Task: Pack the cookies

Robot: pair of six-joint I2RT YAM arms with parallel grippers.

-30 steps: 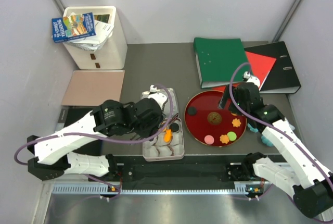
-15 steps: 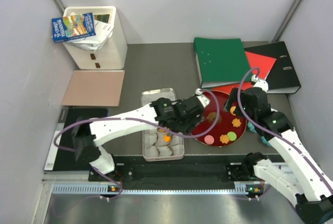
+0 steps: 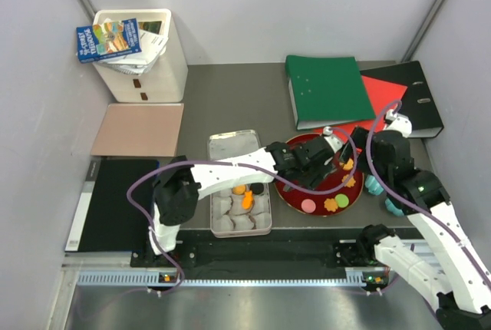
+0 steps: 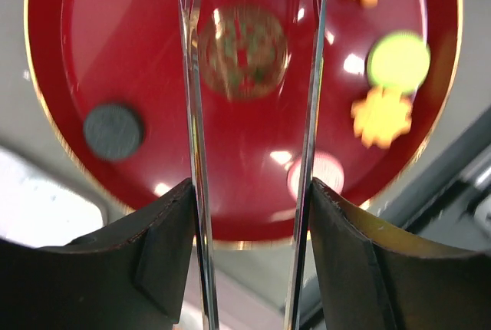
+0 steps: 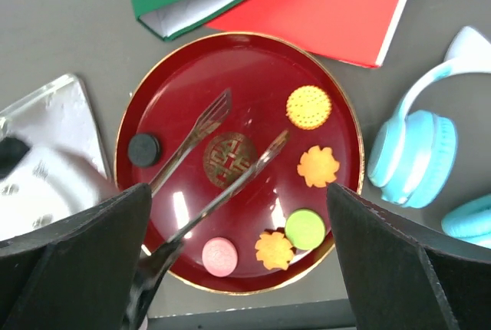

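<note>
My left gripper [image 4: 251, 188] clamps tongs [image 5: 192, 136], tips spread around the brown emblem [image 5: 229, 153] at centre of the red plate [image 5: 253, 77], six cookies around. Tin [image 3: 234, 147] left of it: two orange cookies [image 3: 245, 199]. My right gripper [image 5: 238, 192] spread wide.

cookies [image 5: 318, 166] on plate [image 5: 230, 77] | tray [image 3: 230, 146] left of plate | binders [image 3: 326, 88] behind it | headphones [image 5: 414, 153] right

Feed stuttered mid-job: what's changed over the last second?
The left gripper, holding tongs, swung right from the tin to the red plate; the tongs now straddle the brown emblem. The right gripper pulled back rightward. The cookies, plate and tin stayed put.
</note>
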